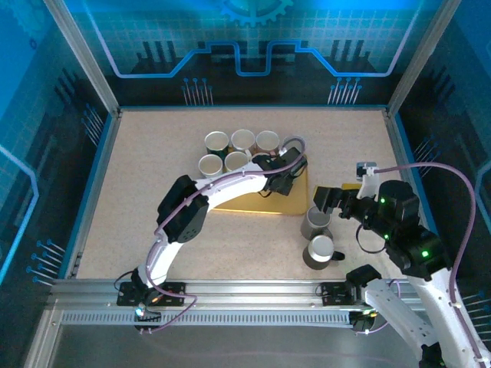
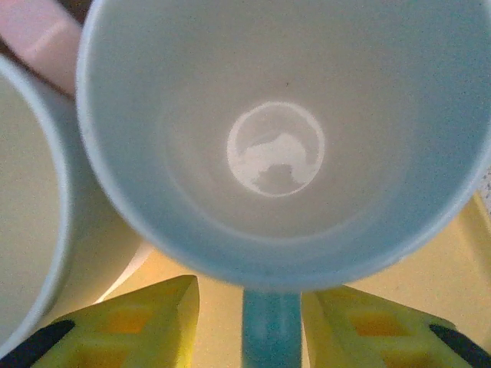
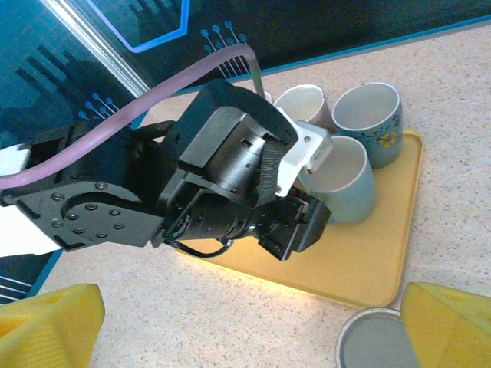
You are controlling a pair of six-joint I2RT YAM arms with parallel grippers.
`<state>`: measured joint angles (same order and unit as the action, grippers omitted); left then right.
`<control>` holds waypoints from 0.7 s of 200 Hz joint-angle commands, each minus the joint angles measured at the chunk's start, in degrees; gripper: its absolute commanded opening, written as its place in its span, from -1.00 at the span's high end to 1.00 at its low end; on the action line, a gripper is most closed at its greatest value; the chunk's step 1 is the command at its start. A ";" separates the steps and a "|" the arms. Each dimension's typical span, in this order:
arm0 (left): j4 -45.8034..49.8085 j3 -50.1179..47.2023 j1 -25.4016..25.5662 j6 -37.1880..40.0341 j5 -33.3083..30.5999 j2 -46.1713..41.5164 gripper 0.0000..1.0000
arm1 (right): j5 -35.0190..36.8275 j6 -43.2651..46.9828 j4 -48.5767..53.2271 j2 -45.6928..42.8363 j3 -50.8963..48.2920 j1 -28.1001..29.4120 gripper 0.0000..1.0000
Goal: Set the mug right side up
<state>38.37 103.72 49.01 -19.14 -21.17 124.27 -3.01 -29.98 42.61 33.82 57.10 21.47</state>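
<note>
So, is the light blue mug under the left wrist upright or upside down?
Upright: the left wrist camera looks down through the open mouth of the light blue ceramic mug to its bare bottom.

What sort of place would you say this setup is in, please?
Probably a robotics test cell, not a kitchen: blue circuit-print wall panels enclose a speckled table, the left arm and right arm are bolted to an aluminium rail, and mugs stand on a yellow tray.
</note>
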 commanded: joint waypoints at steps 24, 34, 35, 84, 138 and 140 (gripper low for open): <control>-3.04 -6.54 0.23 -1.16 5.44 -11.30 0.17 | 2.03 4.28 10.87 5.12 7.69 0.85 -1.00; -3.93 -8.81 0.26 -1.53 6.96 -14.33 0.17 | -0.19 6.00 13.37 7.37 8.86 0.85 -1.00; -4.01 -9.03 0.23 -1.53 7.08 -14.67 0.17 | -0.44 6.21 13.64 7.78 9.01 0.85 -1.00; -3.87 -19.45 -0.56 -4.86 13.88 -32.54 0.15 | 5.11 8.17 24.95 20.17 10.86 4.22 -1.00; -5.07 -34.23 -1.35 -1.36 12.80 -50.60 0.09 | 14.60 4.05 27.62 32.27 9.07 7.51 -1.00; -5.30 -34.74 -1.37 -1.22 12.81 -51.12 0.09 | 14.60 4.05 27.68 32.73 8.95 7.53 -1.00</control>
<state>33.93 74.63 48.36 -22.37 -9.13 77.28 6.76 -24.60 67.02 62.35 67.42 27.70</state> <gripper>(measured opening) 0.451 0.998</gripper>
